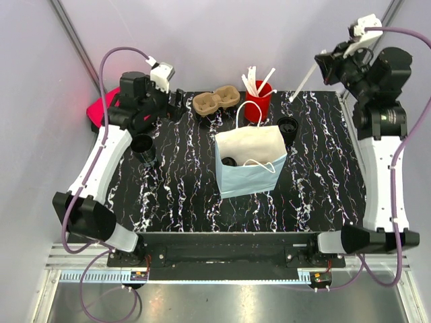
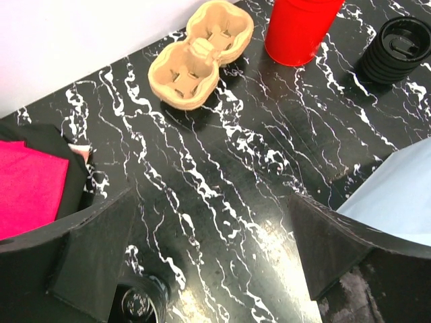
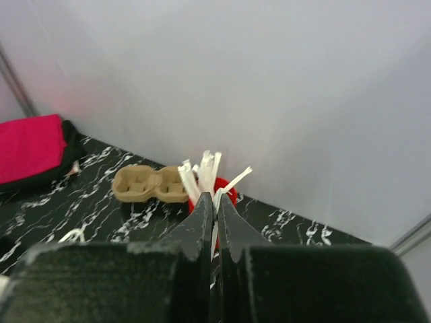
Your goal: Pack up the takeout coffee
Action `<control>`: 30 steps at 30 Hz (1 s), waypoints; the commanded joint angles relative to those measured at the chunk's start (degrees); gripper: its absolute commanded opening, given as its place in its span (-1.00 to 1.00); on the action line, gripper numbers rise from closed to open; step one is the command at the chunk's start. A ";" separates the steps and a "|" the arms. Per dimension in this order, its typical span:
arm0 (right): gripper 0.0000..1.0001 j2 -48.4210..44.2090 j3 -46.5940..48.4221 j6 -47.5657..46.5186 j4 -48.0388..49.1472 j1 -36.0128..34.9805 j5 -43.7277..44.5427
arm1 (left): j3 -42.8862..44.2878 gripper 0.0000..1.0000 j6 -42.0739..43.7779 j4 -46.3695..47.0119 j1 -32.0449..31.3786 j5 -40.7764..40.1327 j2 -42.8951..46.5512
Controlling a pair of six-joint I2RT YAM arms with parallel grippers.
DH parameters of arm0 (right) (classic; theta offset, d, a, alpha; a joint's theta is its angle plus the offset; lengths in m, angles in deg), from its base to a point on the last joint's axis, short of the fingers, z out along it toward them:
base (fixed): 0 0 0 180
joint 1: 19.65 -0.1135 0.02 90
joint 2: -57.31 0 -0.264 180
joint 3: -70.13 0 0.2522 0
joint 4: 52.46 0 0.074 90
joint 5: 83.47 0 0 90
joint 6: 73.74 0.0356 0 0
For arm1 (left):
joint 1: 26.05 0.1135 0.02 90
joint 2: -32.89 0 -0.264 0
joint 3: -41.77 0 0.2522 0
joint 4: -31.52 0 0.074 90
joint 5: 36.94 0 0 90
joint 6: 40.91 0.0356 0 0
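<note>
A stack of black lids stands on the table (image 1: pixel 316 182) just beside the far right corner of the paper bag (image 1: pixel 246 180). Something dark shows inside the bag, most likely the takeout coffee. Behind the bag is the red cup (image 1: pixel 258 101) of stirrers, with a cardboard carrier (image 1: pixel 215 101) to its left. The likely trouble is the light, open bag: a gripper bringing a stirrer to it could shove or tip it. The right gripper (image 3: pixel 215 202) is raised high at the far right, jaws pinched onto a white stirrer (image 1: pixel 303 82) that slants down toward the table and could slip from so thin a hold. The left gripper (image 2: pixel 215 262) hovers well above the table's left side, jaws spread wide and empty, with a lidless black cup (image 1: pixel 143 147) close by.
</note>
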 commanded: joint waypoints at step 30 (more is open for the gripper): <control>-0.94 -23.47 -35.01 12.34 8.95 2.23 -16.04 | -13.95 0.98 -2.56 8.69 2.64 3.64 13.38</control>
